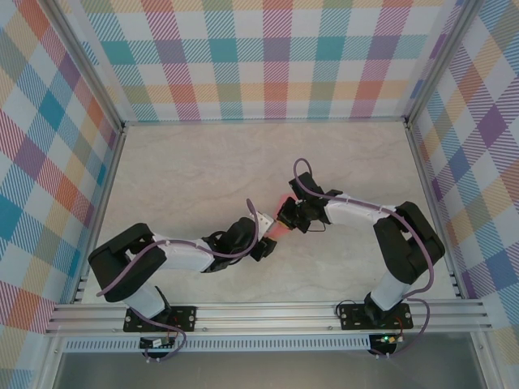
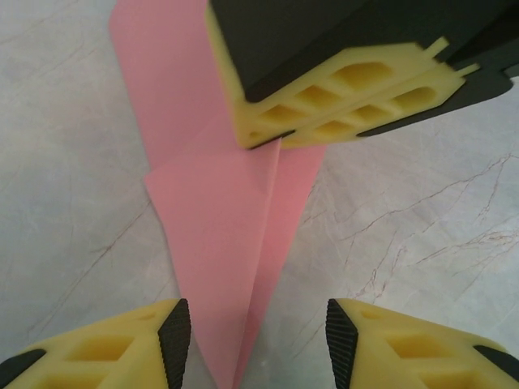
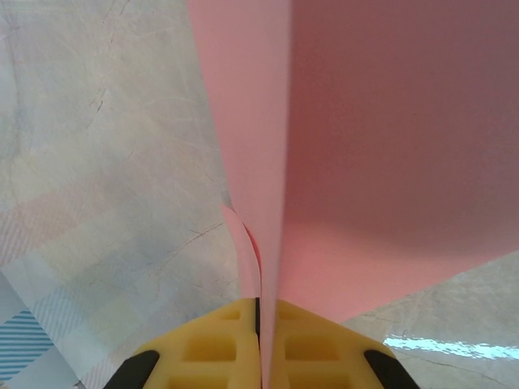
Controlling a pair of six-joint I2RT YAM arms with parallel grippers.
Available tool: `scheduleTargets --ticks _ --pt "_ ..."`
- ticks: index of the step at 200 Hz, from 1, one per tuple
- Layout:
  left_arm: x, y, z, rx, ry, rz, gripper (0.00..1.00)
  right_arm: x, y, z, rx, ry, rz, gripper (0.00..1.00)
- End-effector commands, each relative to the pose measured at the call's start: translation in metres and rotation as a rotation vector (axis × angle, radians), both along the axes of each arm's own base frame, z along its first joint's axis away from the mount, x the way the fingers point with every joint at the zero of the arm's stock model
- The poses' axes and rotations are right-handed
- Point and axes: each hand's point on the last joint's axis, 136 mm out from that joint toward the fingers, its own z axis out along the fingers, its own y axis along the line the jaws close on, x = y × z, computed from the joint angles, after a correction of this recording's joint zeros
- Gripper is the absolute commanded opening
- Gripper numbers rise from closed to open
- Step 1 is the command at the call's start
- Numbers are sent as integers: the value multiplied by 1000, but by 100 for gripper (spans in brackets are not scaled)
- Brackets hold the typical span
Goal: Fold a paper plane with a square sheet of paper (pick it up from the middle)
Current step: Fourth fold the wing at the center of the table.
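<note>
Right end effector [image 3: 260,312] pinching the crease of the thin salmon-pink pointed paper wedge [image 2: 227,235] mid-way across the pale marbled table [image 1: 203,162], left end effector [image 2: 258,332] spread astride its tip: close yours squarely on the centre fold, without tugging.

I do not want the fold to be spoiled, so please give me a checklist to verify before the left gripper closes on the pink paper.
1. Right gripper clamps the pink paper: ok.
2. Left gripper jaws stand open: ok.
3. Paper's point lies between the left fingers: ok.
4. Centre crease runs straight to the point: ok.
5. Paper rests flat on the table: no.
</note>
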Motion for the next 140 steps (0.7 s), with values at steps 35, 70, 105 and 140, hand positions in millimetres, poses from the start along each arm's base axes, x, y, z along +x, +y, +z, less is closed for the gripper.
scheduleTargets --ticks 35,70,105,140 --pt "4 -14 -3 47 -123 -75 42 -8 4 -9 26 51 -7 6" --pt "8 -12 -9 76 -151 -47 35 -9 4 -10 30 57 -11 6" --pt "9 -15 -12 87 -156 -43 28 -9 3 -10 36 64 -14 10" --pt "8 -15 -14 75 -144 -34 20 -8 -2 -9 25 53 -9 19"
